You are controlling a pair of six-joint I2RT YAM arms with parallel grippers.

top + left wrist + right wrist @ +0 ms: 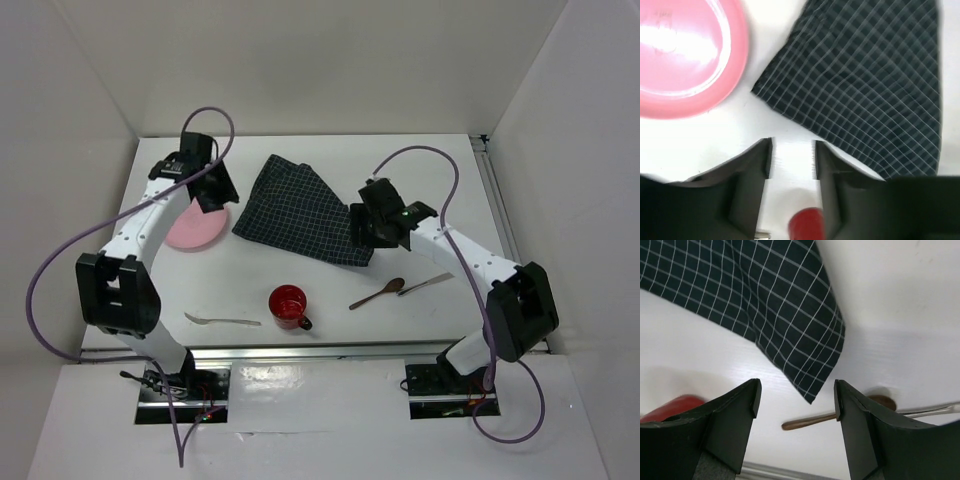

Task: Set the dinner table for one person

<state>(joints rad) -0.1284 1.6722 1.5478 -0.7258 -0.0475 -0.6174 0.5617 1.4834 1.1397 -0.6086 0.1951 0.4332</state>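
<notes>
Two arms over the dinner table, a white matte top spanning the whole workspace ahead of the bases. Left gripper: jaws parted, nothing between them, by the pink plate at far left. Fork lies at the near edge, with the red cup just right of it. Checked cloth lies rumpled mid-table. Right gripper: jaws wide, empty, at the cloth's right corner. Wooden spoon and knife lie just beside each other, right of centre. Table looks rigid, fixed and smooth, with nothing to grab, so treat it as the landing surface. Flat cutlery will likely slip on it. Take the cloth by a corner, the plate by its rim.
</notes>
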